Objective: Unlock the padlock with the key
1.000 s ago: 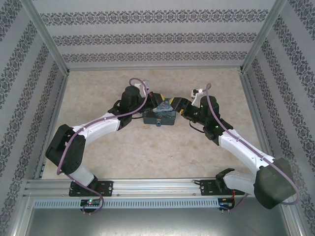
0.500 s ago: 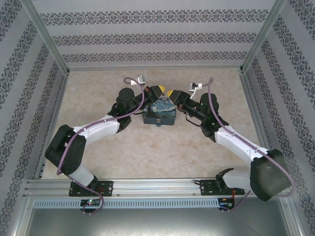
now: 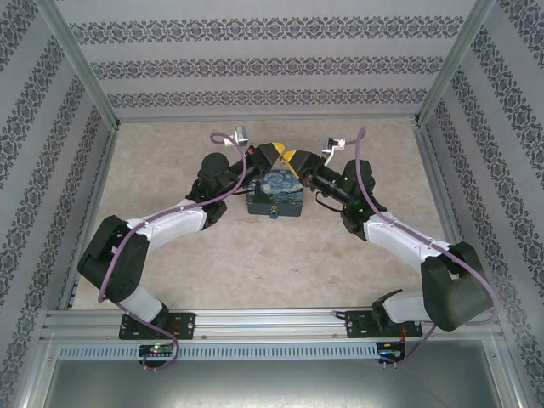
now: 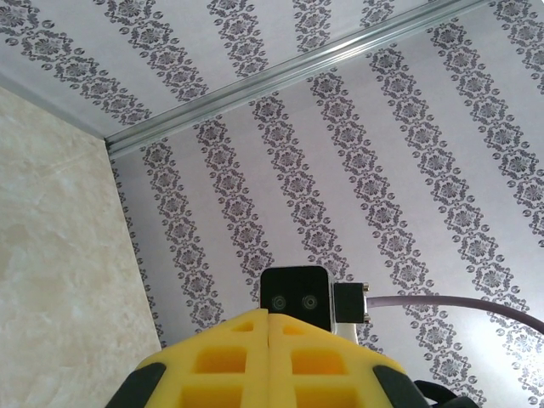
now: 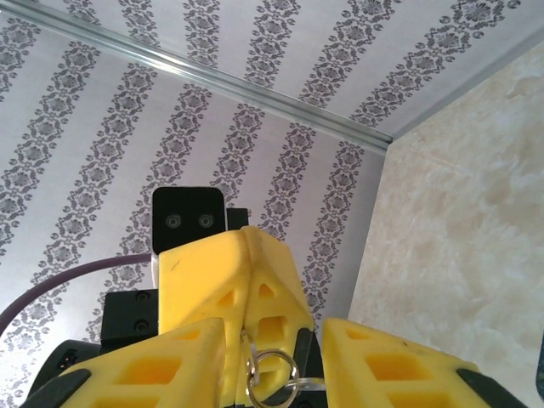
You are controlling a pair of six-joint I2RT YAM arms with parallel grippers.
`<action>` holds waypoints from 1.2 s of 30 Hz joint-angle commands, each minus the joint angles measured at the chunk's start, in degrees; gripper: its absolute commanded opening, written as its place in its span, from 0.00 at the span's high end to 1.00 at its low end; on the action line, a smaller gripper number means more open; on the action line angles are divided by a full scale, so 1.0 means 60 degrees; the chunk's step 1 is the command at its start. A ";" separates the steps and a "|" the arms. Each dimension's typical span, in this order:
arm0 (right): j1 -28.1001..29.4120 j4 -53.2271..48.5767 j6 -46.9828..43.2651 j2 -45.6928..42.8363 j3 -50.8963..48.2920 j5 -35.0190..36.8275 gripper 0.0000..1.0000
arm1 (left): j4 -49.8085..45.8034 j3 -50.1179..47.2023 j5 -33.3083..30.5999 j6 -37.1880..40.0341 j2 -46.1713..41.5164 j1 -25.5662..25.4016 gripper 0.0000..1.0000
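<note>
left gripper is pressed together, pinching a silvery ring at lower centre of the right wrist view. right gripper stands spread either side of it.

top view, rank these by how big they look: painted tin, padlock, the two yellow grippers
1. the tin, largest.
2. the left gripper and right gripper: they look alike, so unranked; both may sit nearer the camera than the tin.
3. the padlock, smallest, at the tin's near edge.
</note>
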 commanded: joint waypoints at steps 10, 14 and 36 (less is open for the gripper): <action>-0.0082 0.0802 0.0135 0.0147 0.0248 -0.0493 0.70 | 0.0392 0.0139 -0.0007 -0.0068 0.0028 -0.0107 1.00; -0.0068 0.0845 0.0167 0.0211 0.0230 -0.0512 0.72 | 0.0331 0.0170 -0.0011 -0.0066 0.0049 -0.0124 1.00; 0.0020 0.0905 0.0260 0.0495 0.0394 -0.0601 0.82 | 0.0166 0.0211 0.0037 0.0012 0.0071 -0.0261 1.00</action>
